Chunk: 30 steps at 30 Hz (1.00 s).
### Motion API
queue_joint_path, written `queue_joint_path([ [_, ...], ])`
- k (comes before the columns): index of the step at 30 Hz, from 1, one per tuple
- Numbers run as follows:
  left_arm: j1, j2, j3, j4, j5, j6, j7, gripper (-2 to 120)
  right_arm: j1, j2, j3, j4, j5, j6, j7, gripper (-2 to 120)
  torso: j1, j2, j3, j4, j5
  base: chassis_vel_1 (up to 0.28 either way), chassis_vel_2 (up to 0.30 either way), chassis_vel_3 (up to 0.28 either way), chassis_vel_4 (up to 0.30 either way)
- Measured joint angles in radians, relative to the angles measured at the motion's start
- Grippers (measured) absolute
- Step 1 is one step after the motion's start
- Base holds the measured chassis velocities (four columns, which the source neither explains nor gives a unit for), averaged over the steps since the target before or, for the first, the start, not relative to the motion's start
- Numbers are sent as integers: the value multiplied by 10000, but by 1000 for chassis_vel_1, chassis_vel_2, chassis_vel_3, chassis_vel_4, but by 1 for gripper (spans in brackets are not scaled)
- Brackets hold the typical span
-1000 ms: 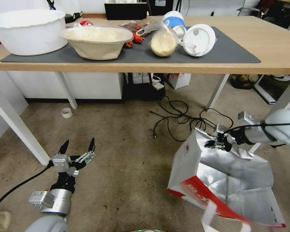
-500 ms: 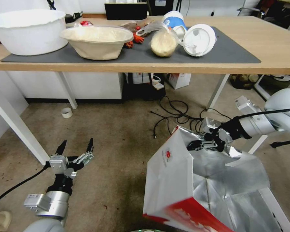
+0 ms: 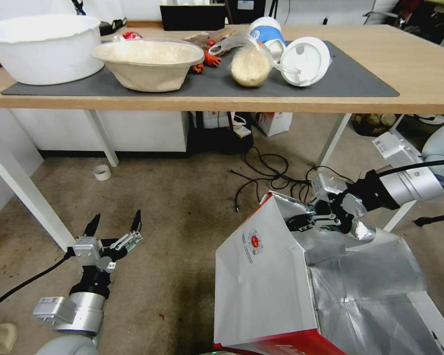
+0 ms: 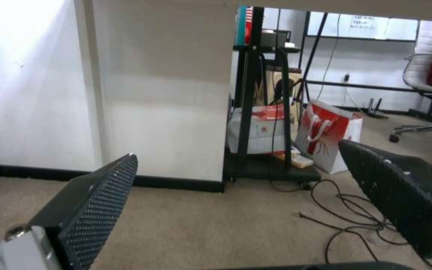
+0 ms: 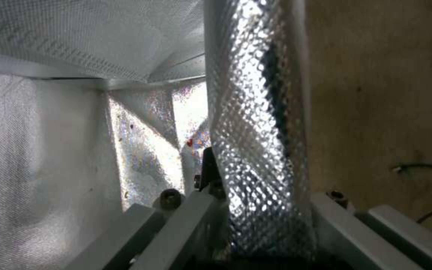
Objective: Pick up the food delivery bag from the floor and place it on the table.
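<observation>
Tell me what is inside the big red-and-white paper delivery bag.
The red-and-white paper delivery bag shows bare silver foil lining, and the right hand pinches its upper wall, one finger inside. No contents show. Its bottom is partly hidden by foil folds, so I cannot tell if anything lies there.

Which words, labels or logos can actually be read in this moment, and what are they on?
No text reads clearly.
Food delivery bag, held by the right gripper: round red logo with small print beneath, too small to read.
Blue-and-white tub on the table: a blue mark, illegible.
Red-and-white bag under the table: white drawing, no words.
</observation>
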Motion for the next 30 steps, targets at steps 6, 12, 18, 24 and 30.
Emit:
queue_joint_path([
  [6, -1, 18, 0, -41, 13, -96, 100, 100, -1743, -35, 1436, 109, -244, 44, -1, 0, 0, 0, 0, 0, 3, 0, 0, 0, 0],
  [12, 8, -1, 0, -44, 418, -95, 101, 100, -2428, -89, 2204, 175, -366, 90, -13, 0, 0, 0, 0, -1, -1, 0, 0, 0, 0],
  [18, 115, -64, 27, -45, 771, -1, -41, 100, -2885, -171, 2715, 213, -583, 202, -73, 0, 0, 0, 0, 0, -1, 0, 0, 0, 0],
  [24, 157, -93, 37, -45, 780, -91, -28, 100, -2993, -174, 2766, 245, -732, 253, -116, 0, 0, 0, 0, 0, 0, 0, 0, 0, 0],
  [30, 173, -93, 27, -50, 683, -224, 147, 100, -2980, -145, 2737, 253, -803, 286, -162, 0, 0, 67, 48, 0, 0, 0, 0, 0, 0],
])
